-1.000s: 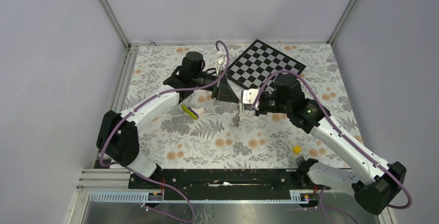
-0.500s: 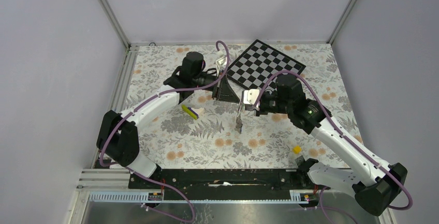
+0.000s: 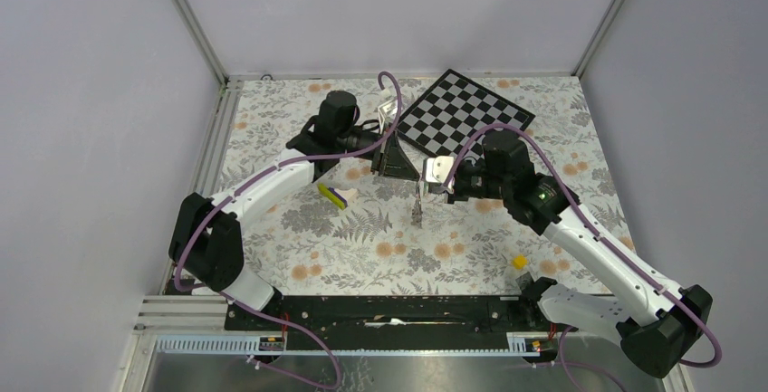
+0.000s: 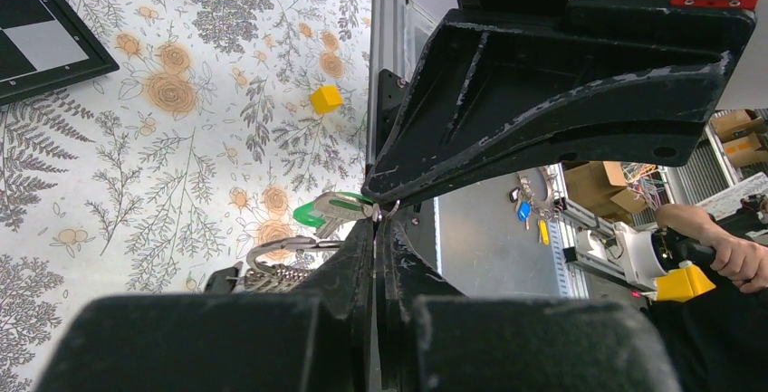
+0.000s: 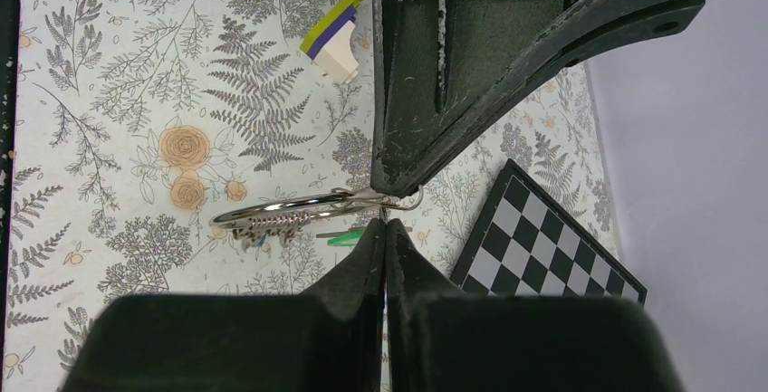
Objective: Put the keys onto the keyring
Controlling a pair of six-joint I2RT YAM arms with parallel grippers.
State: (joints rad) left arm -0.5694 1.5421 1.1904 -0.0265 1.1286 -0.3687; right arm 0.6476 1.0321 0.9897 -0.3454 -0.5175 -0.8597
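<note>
Saw left claw (image 4: 374,217) clenched on keyring and right claw (image 5: 385,222) clenched on green key, close together above mid-counter (image 3: 362,238). Spotted more keys (image 5: 263,232) hanging from ring.

Risk dropping the key through a slack pinch or slight twist. Risk jamming claw against claw.

Noted wedge block (image 3: 337,195) at 9 o'clock of claws, yellow cube (image 3: 520,262) at 4, checkerboard (image 3: 462,111) at 1. Found no obstruction.

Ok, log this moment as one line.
left gripper: shut on keyring | right gripper: shut on green key | threading: unconfirmed
</note>
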